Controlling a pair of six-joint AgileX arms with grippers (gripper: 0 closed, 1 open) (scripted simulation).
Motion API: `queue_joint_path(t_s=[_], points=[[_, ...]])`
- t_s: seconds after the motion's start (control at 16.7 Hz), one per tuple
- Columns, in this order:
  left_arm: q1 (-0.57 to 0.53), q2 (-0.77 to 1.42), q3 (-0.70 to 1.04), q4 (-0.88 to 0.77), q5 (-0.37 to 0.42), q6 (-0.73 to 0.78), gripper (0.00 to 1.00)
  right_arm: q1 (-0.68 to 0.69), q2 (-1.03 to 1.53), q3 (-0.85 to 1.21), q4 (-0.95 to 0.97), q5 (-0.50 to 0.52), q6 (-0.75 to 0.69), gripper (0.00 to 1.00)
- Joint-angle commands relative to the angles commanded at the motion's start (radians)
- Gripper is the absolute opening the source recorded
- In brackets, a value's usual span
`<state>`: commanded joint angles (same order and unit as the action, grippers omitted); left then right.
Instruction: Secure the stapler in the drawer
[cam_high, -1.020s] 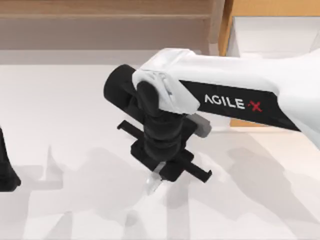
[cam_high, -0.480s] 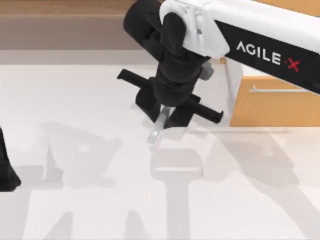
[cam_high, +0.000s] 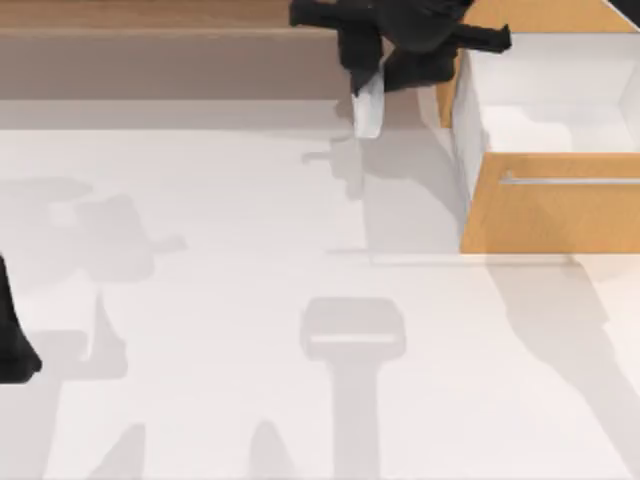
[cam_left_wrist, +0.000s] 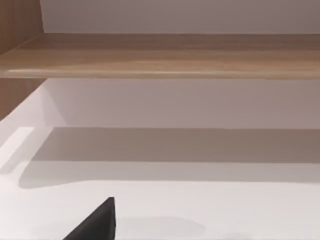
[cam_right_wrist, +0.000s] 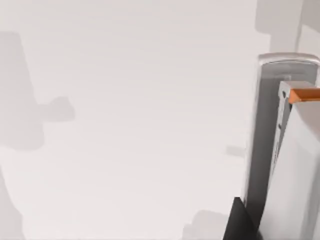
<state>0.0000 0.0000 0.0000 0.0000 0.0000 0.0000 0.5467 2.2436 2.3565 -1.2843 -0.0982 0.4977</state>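
My right gripper (cam_high: 368, 72) is at the back of the table, high up, shut on the stapler (cam_high: 368, 108). The pale grey stapler hangs down from the fingers, just left of the drawer's left wall. The drawer (cam_high: 548, 215) stands pulled open at the back right, with an orange-tan front, a silver bar handle (cam_high: 570, 180) and a white inside (cam_high: 545, 125). In the right wrist view the stapler (cam_right_wrist: 280, 160) runs close along the picture's edge, with a dark finger (cam_right_wrist: 239, 222) beside it and white table below.
A long brown wooden shelf (cam_high: 180, 50) runs along the back left, and its board (cam_left_wrist: 160, 55) shows in the left wrist view. My left arm (cam_high: 12, 340) is parked at the table's left edge. Shadows lie on the white table.
My right gripper has lifted the stapler off the middle of the table and carried it to the back and right, up beside the open drawer. The left arm has not moved.
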Motion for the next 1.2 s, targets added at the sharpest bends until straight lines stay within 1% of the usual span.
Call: queue_joint_path(t_s=[0.24,0.48,0.66,0.9,1.02,1.2], points=[[0.000,0.000,0.000,0.000,0.000,0.000,1.00,-0.098,0.023,0.076,-0.045,-0.011,-0.238,0.00],[0.000,0.000,0.000,0.000,0.000,0.000,1.00,-0.186,0.032,0.066,-0.077,-0.014,-0.366,0.00],[0.000,0.000,0.000,0.000,0.000,0.000,1.00,-0.272,0.043,0.010,-0.079,0.001,-0.394,0.00],[0.000,0.000,0.000,0.000,0.000,0.000,1.00,-0.384,0.102,-0.070,-0.047,0.048,-0.396,0.00],[0.000,0.000,0.000,0.000,0.000,0.000,1.00,-0.414,0.148,-0.119,-0.033,0.070,-0.382,0.00],[0.000,0.000,0.000,0.000,0.000,0.000,1.00,-0.422,0.198,-0.163,-0.023,0.086,-0.349,0.00]])
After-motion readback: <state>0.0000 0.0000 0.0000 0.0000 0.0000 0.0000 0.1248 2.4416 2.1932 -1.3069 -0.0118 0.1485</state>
